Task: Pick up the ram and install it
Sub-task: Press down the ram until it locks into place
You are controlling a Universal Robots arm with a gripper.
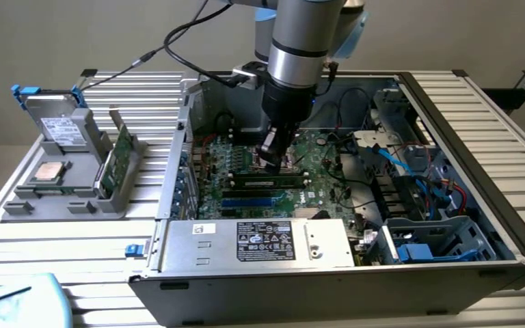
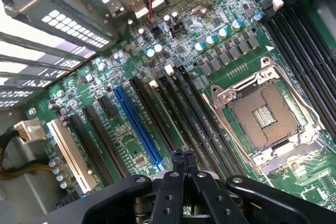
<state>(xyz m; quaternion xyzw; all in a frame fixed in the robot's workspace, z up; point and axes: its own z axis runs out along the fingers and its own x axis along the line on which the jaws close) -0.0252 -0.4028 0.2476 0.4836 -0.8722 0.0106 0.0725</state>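
The arm reaches down from above into the open computer case [image 1: 481, 130], its wrist nearly vertical, and the gripper [image 1: 270, 158] hangs close over the motherboard [image 1: 331, 154]. In the wrist view the gripper [image 2: 184, 160] has its jaws clenched together, fingertips pressed flat against each other with nothing between them. The ram [image 1: 264, 182] lies lengthwise in a memory slot directly below the fingertips, a dark stick with a pale label; whether its end latches have caught cannot be told. Judged from this, the pick and carry are finished and the work is at the seating stage, the closed fingertips placed to bear down on the stick's top edge. Another green card [image 1: 112, 166] stands upright in the grey holder [image 1: 71, 184] outside the case, on the exterior view's left. Any further press calls for straight, even force along the slot line, so the board is not flexed.
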